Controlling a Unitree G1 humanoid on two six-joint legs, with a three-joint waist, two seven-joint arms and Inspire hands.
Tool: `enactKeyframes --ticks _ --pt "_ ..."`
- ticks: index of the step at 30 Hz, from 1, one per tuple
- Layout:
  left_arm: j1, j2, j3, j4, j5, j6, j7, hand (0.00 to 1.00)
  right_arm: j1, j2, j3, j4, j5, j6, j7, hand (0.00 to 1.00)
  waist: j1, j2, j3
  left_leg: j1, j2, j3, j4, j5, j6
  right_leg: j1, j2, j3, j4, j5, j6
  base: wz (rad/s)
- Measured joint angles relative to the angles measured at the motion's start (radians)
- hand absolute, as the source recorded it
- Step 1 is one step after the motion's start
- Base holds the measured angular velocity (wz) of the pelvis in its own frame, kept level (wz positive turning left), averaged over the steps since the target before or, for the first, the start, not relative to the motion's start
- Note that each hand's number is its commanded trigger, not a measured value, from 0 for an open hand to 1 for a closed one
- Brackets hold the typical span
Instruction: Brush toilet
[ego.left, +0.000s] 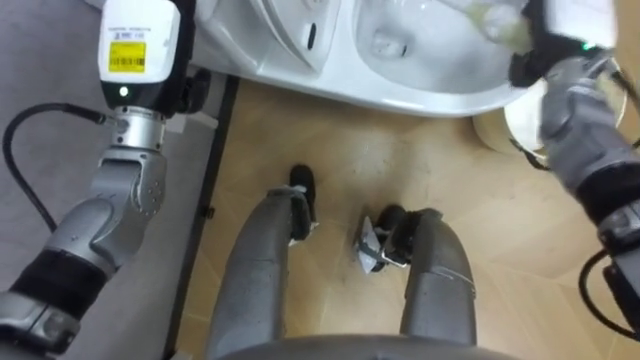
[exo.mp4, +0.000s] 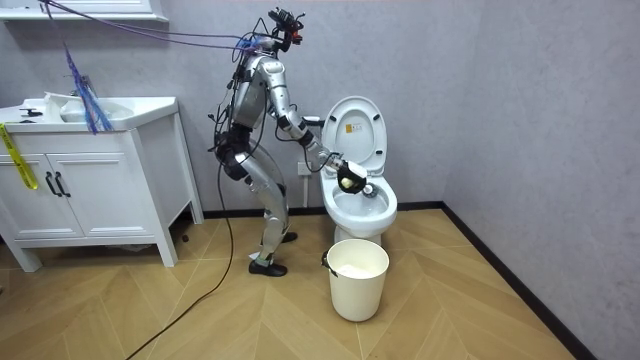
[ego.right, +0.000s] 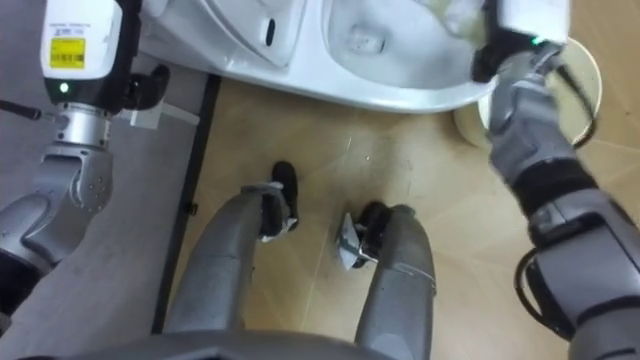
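Entry: toilet (exo.mp4: 362, 208), its lid (exo.mp4: 356, 124) standing raised just behind the right robot hand (exo.mp4: 343, 172), which is hanging over the bowl. A yellowish brush head (exo.mp4: 349, 184) is showing right at that robot hand; whether the fingers are clamping it cannot be told. A cream bucket (exo.mp4: 357, 282) is standing on the floor (exo.mp4: 470, 300) below the robot hand.

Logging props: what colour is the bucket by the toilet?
The bucket is cream-white; the room view shows it best.
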Motion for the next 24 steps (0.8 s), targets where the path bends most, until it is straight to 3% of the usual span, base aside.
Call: enactKeyframes --ticks 4,10,20,24 --pt "0.037 0.004 -0.001 -0.002 -0.039 -0.002 -0.001 0.00 0.066 0.006 0.023 -0.131 -0.093 0.098 0.050 1.00 0.010 0.028 -0.0092 0.022 0.012 -0.001 -0.015 -0.006 -0.012 0.022 0.027 0.001 -0.029 0.007 -0.007 -0.11" --pt "0.069 0.006 -0.006 0.004 -0.086 -0.018 0.022 0.00 0.143 0.007 0.024 -0.248 -0.167 0.150 0.126 1.00 0.017 0.033 -0.0115 0.046 0.031 -0.021 -0.012 -0.018 -0.031 0.069 0.048 -0.017 -0.066 0.004 -0.014 -0.04" --pt "0.074 0.031 -0.022 0.008 -0.106 -0.051 0.007 0.00 0.182 -0.007 0.023 -0.252 -0.171 0.159 0.200 1.00 0.020 0.031 -0.0109 0.074 0.042 -0.026 -0.009 -0.020 -0.031 0.124 0.061 -0.040 -0.098 0.002 -0.012 0.03" --pt "0.075 0.029 -0.034 0.033 -0.130 -0.066 -0.032 0.00 0.189 -0.034 0.022 -0.207 -0.171 0.104 0.209 1.00 0.022 0.022 -0.0082 0.137 0.037 -0.012 -0.022 -0.020 -0.031 0.184 0.053 -0.038 -0.113 -0.001 -0.008 0.01"
